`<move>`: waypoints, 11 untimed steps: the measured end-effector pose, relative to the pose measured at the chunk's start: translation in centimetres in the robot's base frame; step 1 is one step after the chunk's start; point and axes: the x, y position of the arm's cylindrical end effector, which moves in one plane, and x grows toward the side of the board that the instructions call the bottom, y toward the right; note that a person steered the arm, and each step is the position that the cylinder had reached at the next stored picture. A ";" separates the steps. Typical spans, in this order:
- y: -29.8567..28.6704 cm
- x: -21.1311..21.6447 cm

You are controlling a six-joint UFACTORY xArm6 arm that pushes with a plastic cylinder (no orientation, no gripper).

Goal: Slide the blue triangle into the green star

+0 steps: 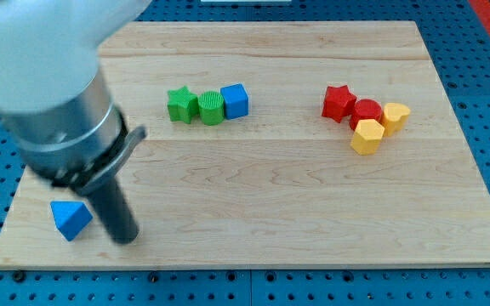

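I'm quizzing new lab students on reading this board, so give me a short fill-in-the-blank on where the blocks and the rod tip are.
1. My tip stands just to the view's ____ of the blue triangle.
2. The green star touches a green block, which touches a ____ cube.
3. The red star sits beside a red cylinder and ____ yellow blocks.

Missing words: right; blue; two

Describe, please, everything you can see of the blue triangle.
The blue triangle is a small, solid, matte block with a wedge shape. It lies flat on the wooden board near the view's bottom-left corner. My tip stands just to its right, close beside it; actual contact cannot be told. No other block touches it.
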 end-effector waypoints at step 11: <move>1.3 -18.3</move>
